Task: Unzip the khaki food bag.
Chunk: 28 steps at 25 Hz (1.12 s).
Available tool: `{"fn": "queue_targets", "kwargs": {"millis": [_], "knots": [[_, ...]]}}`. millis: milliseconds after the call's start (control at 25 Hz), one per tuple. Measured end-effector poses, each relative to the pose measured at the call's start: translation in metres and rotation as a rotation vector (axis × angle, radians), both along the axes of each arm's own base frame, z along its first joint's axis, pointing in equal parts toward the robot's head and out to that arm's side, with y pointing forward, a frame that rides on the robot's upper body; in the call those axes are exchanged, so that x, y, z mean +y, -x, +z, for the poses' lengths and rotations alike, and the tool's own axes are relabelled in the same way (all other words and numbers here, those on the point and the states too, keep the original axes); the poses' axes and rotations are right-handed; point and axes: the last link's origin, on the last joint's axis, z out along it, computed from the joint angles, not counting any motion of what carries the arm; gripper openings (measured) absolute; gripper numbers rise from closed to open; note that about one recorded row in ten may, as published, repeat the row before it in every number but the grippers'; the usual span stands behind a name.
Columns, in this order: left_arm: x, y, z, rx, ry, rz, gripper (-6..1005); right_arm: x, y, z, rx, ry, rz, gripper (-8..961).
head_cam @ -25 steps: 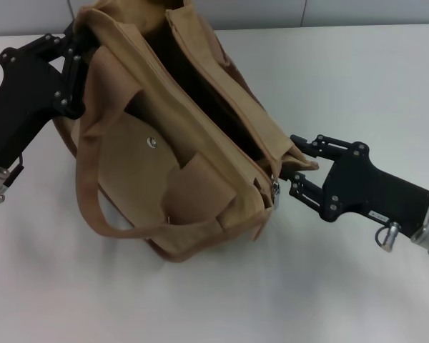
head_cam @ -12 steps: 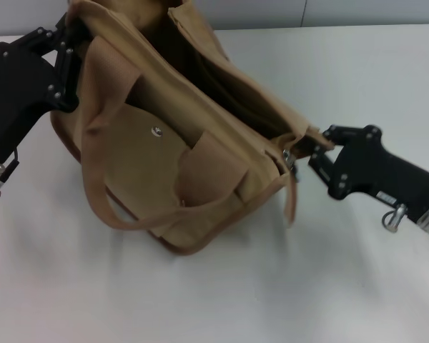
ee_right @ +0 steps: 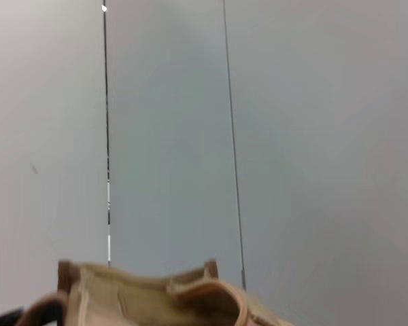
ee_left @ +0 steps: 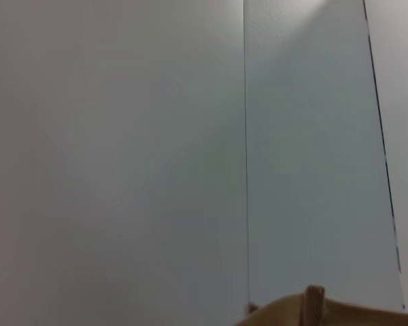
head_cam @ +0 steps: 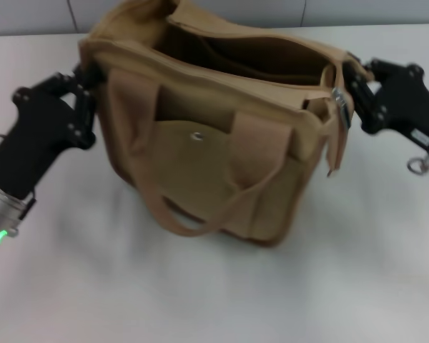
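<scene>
White table (head_cam: 222,300) under a grey panelled wall. Bag (head_cam: 200,157), tipped on its side a second ago, now hangs between both grippers, mouth gaping and zipper run to its right end: unzipping looks essentially done. Left gripper (head_cam: 82,96) pinches the bag's left end; right gripper (head_cam: 354,89) is pressed together on the bag's right end beside the pull (head_cam: 339,107).

Both arms end in matte black, angular casings dotted with small round screws. The left hand (head_cam: 86,96) joins a silver metal cuff with a small green light. The right hand (head_cam: 357,93) has a small silver ring hanging under its casing.
</scene>
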Motion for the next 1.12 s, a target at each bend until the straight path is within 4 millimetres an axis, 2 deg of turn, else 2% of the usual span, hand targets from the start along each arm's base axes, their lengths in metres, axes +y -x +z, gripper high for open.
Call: {"fn": "queue_targets", "kwargs": {"millis": [120, 400, 560, 760, 1040, 1120], "knots": [[-0.01, -0.005, -0.011, 0.022, 0.03, -0.044, 88, 0.023, 0.017, -0.002, -0.015, 0.011, 0.016, 73], [-0.025, -0.008, -0.017, -0.001, 0.059, -0.071, 89, 0.048, 0.037, 0.001, -0.042, 0.063, 0.023, 96], [-0.029, -0.007, -0.016, -0.021, 0.067, -0.068, 214, 0.049, 0.036, 0.003, -0.039, 0.11, 0.003, 109], [-0.037, -0.004, -0.002, -0.073, 0.055, -0.102, 352, 0.041, 0.02, 0.016, 0.061, 0.116, -0.078, 125], [-0.046, 0.008, 0.046, -0.128, 0.13, -0.184, 547, 0.008, 0.001, 0.059, 0.2, 0.158, -0.048, 395], [-0.047, 0.012, 0.059, -0.101, 0.189, -0.207, 632, -0.011, -0.003, 0.066, 0.162, 0.259, 0.017, 465]]}}
